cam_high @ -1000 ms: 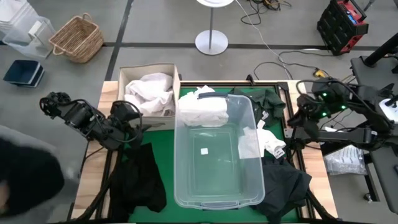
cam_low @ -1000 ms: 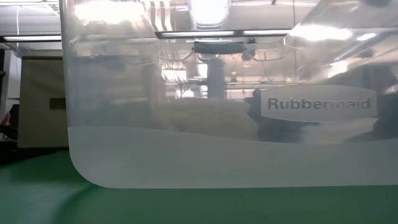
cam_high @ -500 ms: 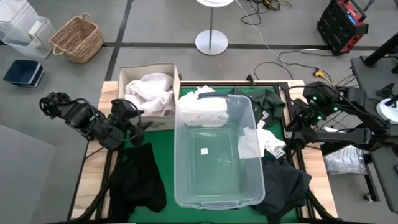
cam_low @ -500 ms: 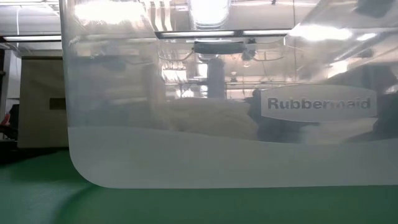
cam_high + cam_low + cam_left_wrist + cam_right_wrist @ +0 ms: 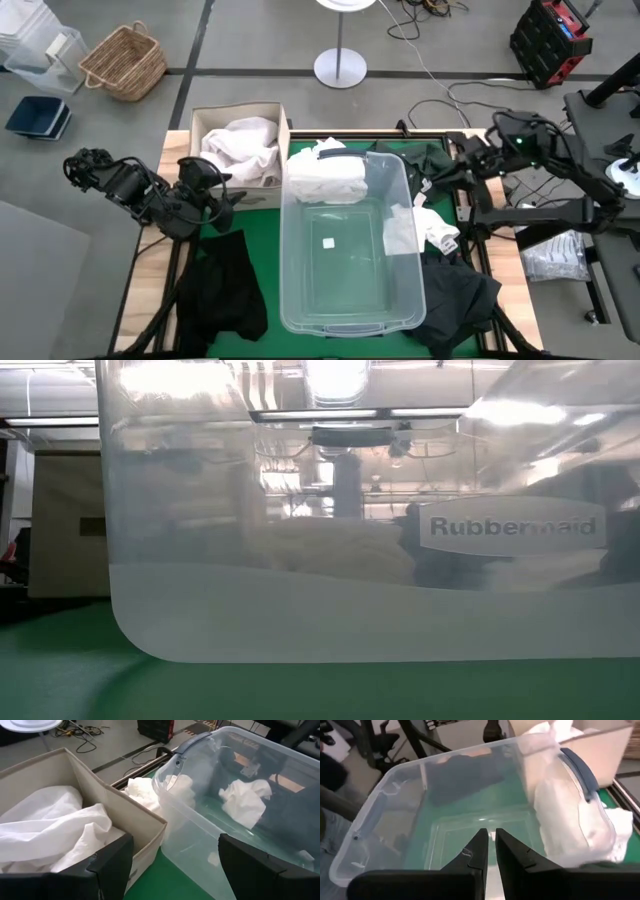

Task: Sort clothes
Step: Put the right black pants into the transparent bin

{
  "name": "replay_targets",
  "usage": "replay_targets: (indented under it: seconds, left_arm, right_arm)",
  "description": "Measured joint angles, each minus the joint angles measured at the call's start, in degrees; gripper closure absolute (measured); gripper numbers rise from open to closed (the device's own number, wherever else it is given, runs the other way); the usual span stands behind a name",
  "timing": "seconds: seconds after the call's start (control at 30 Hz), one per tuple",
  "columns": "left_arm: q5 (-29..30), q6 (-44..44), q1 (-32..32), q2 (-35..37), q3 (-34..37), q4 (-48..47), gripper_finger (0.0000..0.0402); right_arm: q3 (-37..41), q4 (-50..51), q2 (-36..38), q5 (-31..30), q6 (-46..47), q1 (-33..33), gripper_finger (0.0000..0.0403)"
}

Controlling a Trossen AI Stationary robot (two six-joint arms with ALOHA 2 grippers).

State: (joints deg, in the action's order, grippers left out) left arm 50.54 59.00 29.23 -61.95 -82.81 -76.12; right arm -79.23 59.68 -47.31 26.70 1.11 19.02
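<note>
Left gripper (image 5: 232, 200) parked near the left edge of the tabletop (image 5: 270, 225), just beside the cardboard box (image 5: 238, 112). Fingers (image 5: 112, 862) spread wide in the left wrist view, nothing between them.

Right gripper (image 5: 491, 842) up over the right side of the tabletop, pointed at the clear tub (image 5: 350, 320). Fingers nearly together, thin gap only, nothing held.

Clothes, by location:
- white garment (image 5: 240, 148) piled in the cardboard box, back-left corner of the tabletop
- white garment (image 5: 322, 172) on the tabletop just outside the tub's far end — part seen through the clear wall
- small white piece (image 5: 438, 228) on the tabletop, just beside the tub's right wall
- dark green garment (image 5: 430, 160) toward the back-right corner
- black garment (image 5: 228, 290) on the front-left area, by the tub's left wall
- black garment (image 5: 462, 300) at the front-right corner, touching the tub

Tub centred on the green tabletop, long axis front to back; floor mostly bare apart from a small sticker. Low view filled by the tub's near wall with the Rubbermaid label (image 5: 512, 526) — garments only vague shapes through the plastic.
</note>
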Motion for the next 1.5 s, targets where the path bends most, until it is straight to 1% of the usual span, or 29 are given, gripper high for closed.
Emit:
replay_targets:
  seconds: [0.13, 0.23, 0.4, 0.5, 0.6, 0.67, 0.77, 0.97, 1.07, 1.2, 1.3, 1.43, 1.5]
  left_arm:
    - [0.0, 0.0, 0.0, 0.0, 0.0, 0.0, 0.0135]
    - [0.0, 0.0, 0.0, 0.0, 0.0, 0.0, 0.0135]
    - [0.0, 0.0, 0.0, 0.0, 0.0, -0.2, 0.0135]
    - [0.0, -0.7, 0.0, 0.0, 0.0, -0.2, 0.0135]
    - [0.0, -1.4, 0.0, 0.0, 0.0, -0.2, 0.0135]
    - [0.0, -1.7, 0.0, 0.0, 0.0, -0.2, 0.0135]
    - [0.0, -1.8, 0.0, 0.0, 0.0, -0.2, 0.0135]
    - [-0.1, -1.9, 0.0, 0.0, 0.0, -0.2, 0.0135]
    - [-0.1, -3.4, 0.0, 0.0, 0.0, -0.2, 0.0135]
    - [0.0, -4.2, -0.6, 0.1, 0.0, -0.1, 0.0135]
    - [0.0, -2.0, -0.7, 0.1, -0.7, 0.1, 0.0135]
    - [0.0, 0.4, -0.7, -0.1, -3.1, 0.2, 0.0135]
    - [0.3, 0.6, -0.7, -0.2, -4.8, 0.3, 0.0135]
  right_arm:
    - [-4.9, -0.1, -2.5, -1.8, -2.2, -1.8, 0.0376]
    - [-8.4, 0.4, -3.8, -4.4, -2.6, -2.9, 0.0376]
    - [-11.0, 6.2, -4.4, -5.5, -4.1, -4.2, 0.0376]
    - [-11.1, 8.4, -4.5, -2.0, -4.5, -5.6, 0.0376]
    - [-11.1, 8.2, -4.5, 2.7, -7.4, -8.0, 0.0376]
    - [-11.5, 7.3, -4.6, 4.1, -8.1, -10.2, 0.0376]
    - [-12.2, 4.8, -5.2, 4.3, -8.0, -13.4, 0.0376]
    - [-14.7, 4.0, -7.6, 5.4, -12.9, -20.0, 0.0376]
    - [-16.1, 4.0, -8.9, 3.7, -12.0, -22.0, 0.0376]
    - [-17.7, 4.8, -10.4, 3.4, -10.6, -24.7, 0.0376]
    - [-18.9, 10.3, -10.8, 3.3, -14.3, -27.2, 0.0376]
    - [-20.1, 23.9, -10.8, 3.3, -21.3, -30.2, 0.0376]
    - [-20.1, 29.0, -10.4, 2.8, -25.5, -31.7, 0.0376]
